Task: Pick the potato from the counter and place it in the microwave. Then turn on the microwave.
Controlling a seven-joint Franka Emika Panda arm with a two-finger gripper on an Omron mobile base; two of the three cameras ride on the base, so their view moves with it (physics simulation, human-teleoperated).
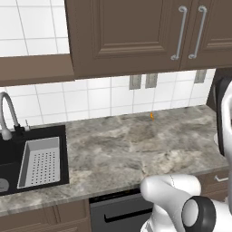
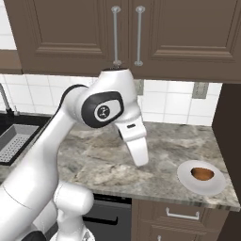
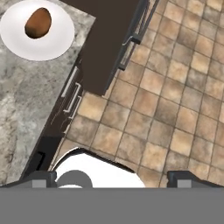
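Potato (image 2: 202, 173) resting on white plate (image 2: 188, 181) at right end of surface (image 2: 103, 160); gripper (image 3: 111, 178) spread wide, empty, over tiled floor (image 3: 175, 109).

Rendered home kitchen.
Marked by brown wall cabinets (image 1: 136, 31), marbled stone countertop (image 1: 131, 145) with black sink (image 1: 27, 158), white tiled backsplash (image 1: 90, 99), tiled floor (image 3: 175, 87).

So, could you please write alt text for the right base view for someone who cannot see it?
A brown potato lies on a white plate at the right end of a marbled counter. The white robot arm arches in front of the counter's middle, below dark wooden cabinets.
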